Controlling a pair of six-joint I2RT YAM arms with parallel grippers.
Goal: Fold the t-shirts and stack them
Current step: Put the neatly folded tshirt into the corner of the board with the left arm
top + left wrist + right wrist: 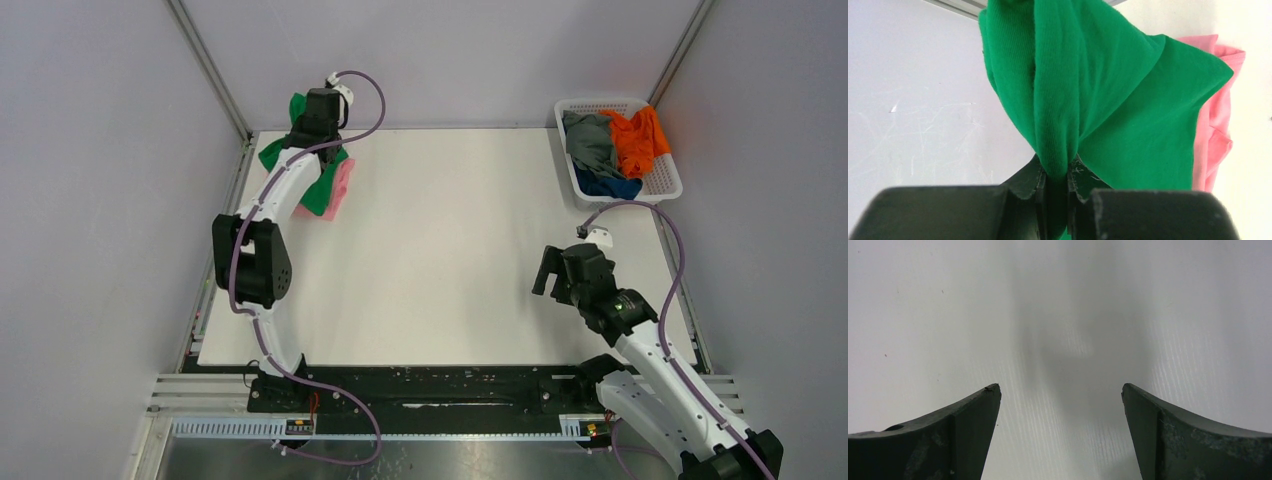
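My left gripper (318,122) is at the table's far left corner, shut on a bunched fold of the bright green t-shirt (322,185). In the left wrist view the green t-shirt (1128,115) hangs from my jaws (1056,172) and lies over the pink t-shirt (1218,130). The pink t-shirt (342,185) lies on the table under the green one, its right edge showing. My right gripper (548,272) is open and empty above bare table (1060,390) at the near right. The orange (640,138), grey (590,140) and dark blue (610,186) t-shirts lie crumpled in the basket.
The white slatted plastic basket (668,185) stands at the table's far right corner. Metal frame posts (210,70) rise at the back corners, close to my left gripper. The white table (450,250) stretches between the two arms.
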